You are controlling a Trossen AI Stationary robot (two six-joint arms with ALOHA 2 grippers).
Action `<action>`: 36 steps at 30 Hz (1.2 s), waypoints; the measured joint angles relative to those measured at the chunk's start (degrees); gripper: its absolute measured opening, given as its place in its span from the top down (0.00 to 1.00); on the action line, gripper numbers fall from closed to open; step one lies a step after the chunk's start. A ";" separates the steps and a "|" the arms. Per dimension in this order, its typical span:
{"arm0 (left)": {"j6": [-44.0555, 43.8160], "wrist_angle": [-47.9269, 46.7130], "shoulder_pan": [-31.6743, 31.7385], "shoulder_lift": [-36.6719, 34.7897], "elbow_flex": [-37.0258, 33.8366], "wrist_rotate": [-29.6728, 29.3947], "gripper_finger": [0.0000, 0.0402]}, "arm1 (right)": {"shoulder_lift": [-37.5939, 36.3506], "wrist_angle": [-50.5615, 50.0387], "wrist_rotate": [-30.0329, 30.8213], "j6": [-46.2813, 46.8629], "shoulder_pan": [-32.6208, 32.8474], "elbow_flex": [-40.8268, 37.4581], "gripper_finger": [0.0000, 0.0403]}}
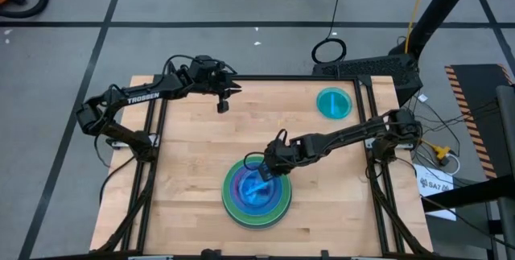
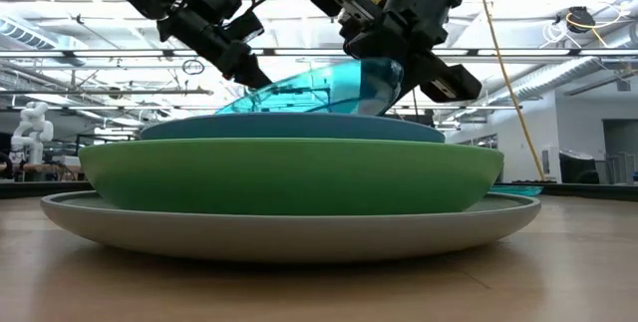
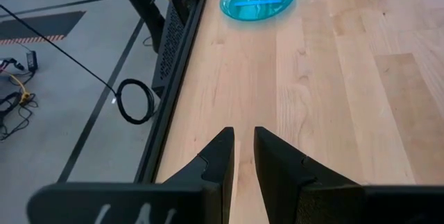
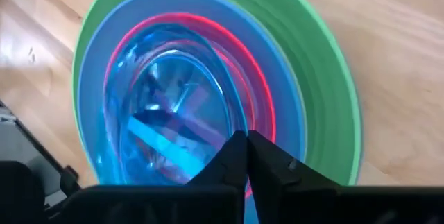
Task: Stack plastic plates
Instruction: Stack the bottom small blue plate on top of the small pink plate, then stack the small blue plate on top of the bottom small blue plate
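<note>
— What are we working on here?

— We have a light wooden table (image 1: 193, 155) made of butcher-block planks, framed by dark rails along its edges.

— And what do we see lying directly on it?

— Two things. At lower centre of the high view, a large grey plate (image 1: 256, 219) rests flat on the wood, carrying the other plates of the stack. In the upper right of the frame, well apart from it, a single teal plate (image 1: 333, 103) lies flat near the table's corner.

— Does the low view agree?

— Yes, we see the grey plate's rim sitting on the wood.
</note>
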 joint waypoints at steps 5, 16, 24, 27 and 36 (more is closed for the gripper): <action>-0.01 0.00 0.00 0.00 0.00 0.00 0.84 | 0.00 0.02 2.21 0.29 0.02 0.00 0.90; -0.02 -0.01 0.00 0.00 0.00 0.00 0.84 | 0.00 0.02 2.10 1.14 0.02 0.00 0.68; -0.05 -0.02 0.00 0.00 0.00 0.00 0.84 | 0.00 0.02 0.19 1.22 -0.07 0.00 0.66; -0.07 -0.02 0.00 0.00 0.00 0.00 0.84 | 0.00 0.01 -1.03 1.37 -0.21 0.00 0.66; -0.09 -0.04 -0.09 0.00 0.00 -0.02 0.84 | -4.03 -13.18 0.87 1.74 -2.76 0.00 0.66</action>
